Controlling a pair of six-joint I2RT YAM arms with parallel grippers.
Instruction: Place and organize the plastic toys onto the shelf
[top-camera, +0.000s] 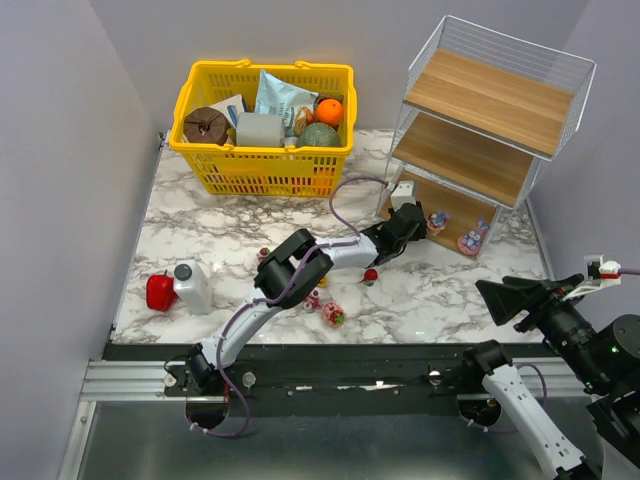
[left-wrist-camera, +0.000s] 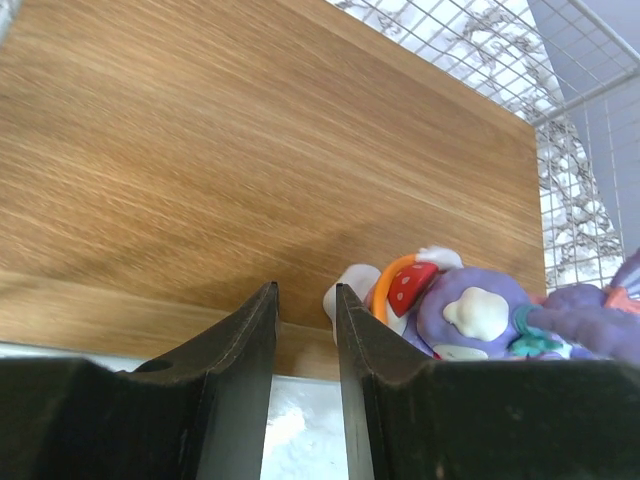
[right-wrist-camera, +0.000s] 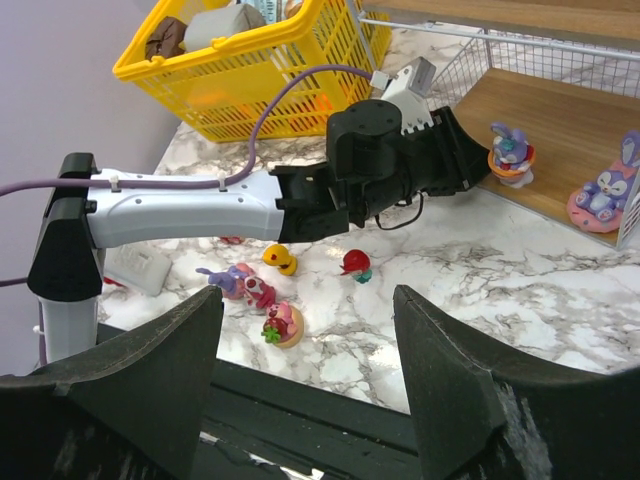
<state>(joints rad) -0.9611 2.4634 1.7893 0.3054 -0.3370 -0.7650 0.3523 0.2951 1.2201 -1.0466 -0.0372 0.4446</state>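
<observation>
Bare shelf board (left-wrist-camera: 250, 150) opens beyond the left gripper (left-wrist-camera: 306, 292), a purple figurine (left-wrist-camera: 470, 320) just beside it

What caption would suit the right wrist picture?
The left gripper reaches the bottom board of the shelf beside a purple bunny toy while loose toys wait on the table.

The white-wire, three-board shelf (top-camera: 490, 100) stands upper right in the top view, an orange-based bunny (right-wrist-camera: 510, 152) and a pink-based bunny (right-wrist-camera: 607, 192) upright on its bottom board. A duck (right-wrist-camera: 281, 260), red toy (right-wrist-camera: 354, 265), purple figure (right-wrist-camera: 240, 283) and cupcake (right-wrist-camera: 283, 323) lie loose near frame centre.
</observation>
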